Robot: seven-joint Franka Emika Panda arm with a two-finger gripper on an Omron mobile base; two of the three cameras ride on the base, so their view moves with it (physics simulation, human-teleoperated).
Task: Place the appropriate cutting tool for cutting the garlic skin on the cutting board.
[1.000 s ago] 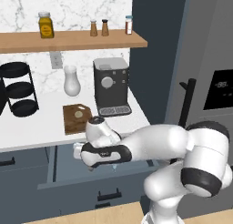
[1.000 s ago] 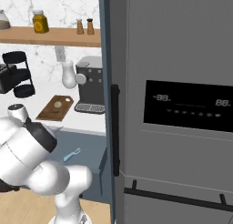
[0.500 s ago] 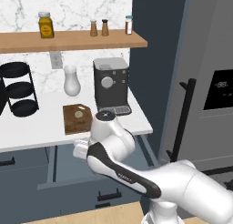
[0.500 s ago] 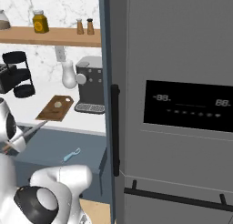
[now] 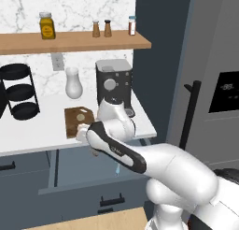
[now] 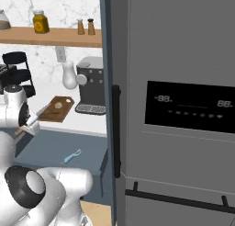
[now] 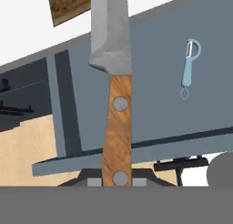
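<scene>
1. Your tool (image 7: 117, 182) is clamped on the knife's (image 7: 116, 95) orange-brown handle; the grey blade points away from it.
2. You hold the knife above the open drawer (image 7: 154, 100), just short of the tabletop (image 5: 37, 126) edge.
3. The cutting board (image 6: 56, 109) lies on the tabletop with the garlic (image 6: 58, 105) on it.
4. A light-blue looped tool (image 7: 189, 68) rests in the drawer.
</scene>
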